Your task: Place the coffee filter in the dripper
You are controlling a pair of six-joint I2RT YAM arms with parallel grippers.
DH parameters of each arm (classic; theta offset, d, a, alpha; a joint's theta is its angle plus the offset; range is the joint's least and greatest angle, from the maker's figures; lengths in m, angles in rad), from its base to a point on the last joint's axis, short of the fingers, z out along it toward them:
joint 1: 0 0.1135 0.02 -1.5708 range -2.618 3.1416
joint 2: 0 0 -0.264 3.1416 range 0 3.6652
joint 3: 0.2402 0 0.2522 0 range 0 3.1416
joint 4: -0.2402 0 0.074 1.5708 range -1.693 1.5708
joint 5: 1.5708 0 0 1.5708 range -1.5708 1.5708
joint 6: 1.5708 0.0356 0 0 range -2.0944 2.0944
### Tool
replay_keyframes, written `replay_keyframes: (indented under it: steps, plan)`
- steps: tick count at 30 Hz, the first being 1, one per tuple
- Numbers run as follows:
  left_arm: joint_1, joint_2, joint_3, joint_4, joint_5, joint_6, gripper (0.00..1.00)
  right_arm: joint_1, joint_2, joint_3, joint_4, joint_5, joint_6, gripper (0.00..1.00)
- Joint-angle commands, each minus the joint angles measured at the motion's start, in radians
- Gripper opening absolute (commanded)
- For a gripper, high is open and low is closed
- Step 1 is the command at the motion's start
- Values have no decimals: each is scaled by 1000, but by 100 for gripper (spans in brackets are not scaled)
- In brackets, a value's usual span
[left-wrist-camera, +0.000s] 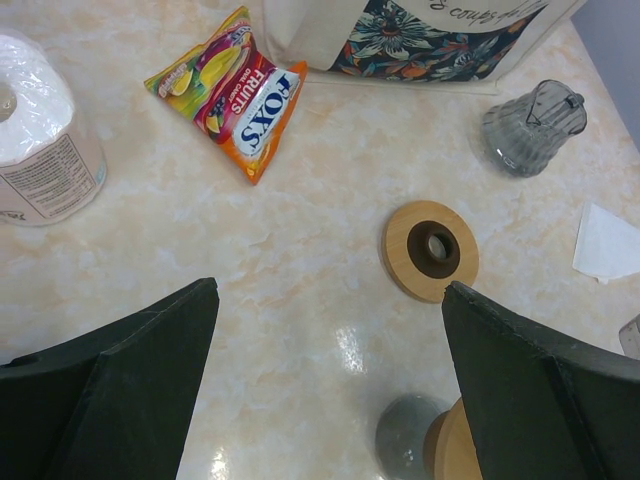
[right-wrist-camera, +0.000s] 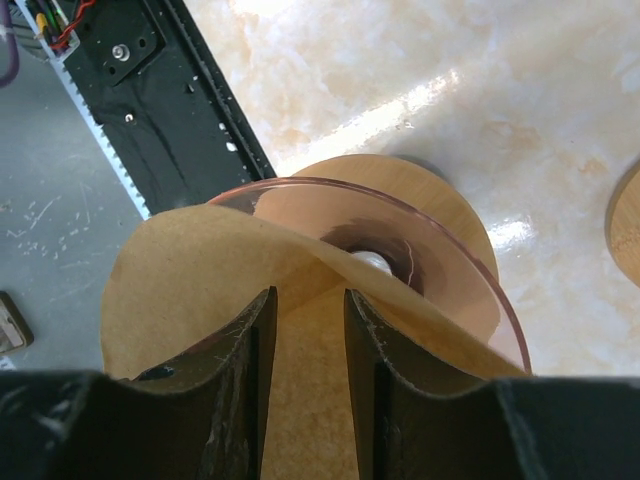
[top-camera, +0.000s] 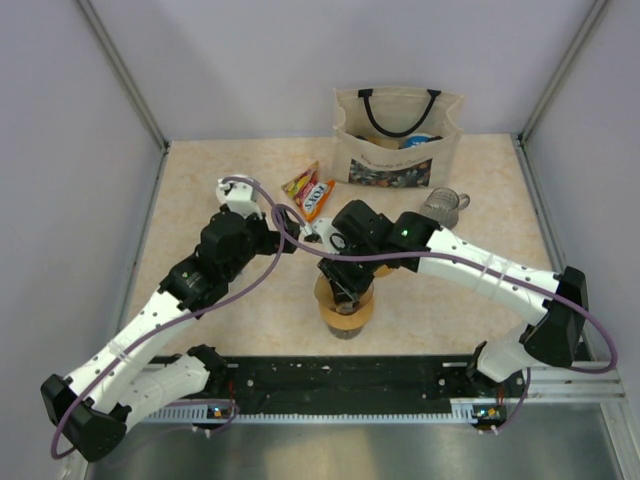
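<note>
The brown paper coffee filter sits opened in the glass dripper, which has a wooden collar. Its near edge folds up above the rim. My right gripper is down on the filter with its two fingers a little apart, and bare filter paper shows in the gap between them. From above, the right gripper hangs right over the dripper near the table's front edge. My left gripper is wide open above bare table, just left of the dripper, and holds nothing.
A cloth tote bag stands at the back. An orange snack packet lies left of it. A glass jug and a wooden disc sit to the right. A white paper roll stands far left. A white paper sheet lies at the right edge.
</note>
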Motion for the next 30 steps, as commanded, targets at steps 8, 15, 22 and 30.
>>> replay_keyframes:
  steps: [8, 15, 22, 30]
  plan:
    - [5, -33, 6, 14, -38, 7, 99, 13, -11, 16, 14, -61, -24, 34]
    - [5, -34, 8, 11, -51, 7, 99, 15, 6, 4, -1, -25, -21, 41]
    - [3, -23, 12, 7, -58, 6, 99, 15, 23, 0, 0, 5, -23, 42]
    - [5, -23, 12, 8, -57, 6, 99, 15, 32, -21, 11, -1, -18, 40]
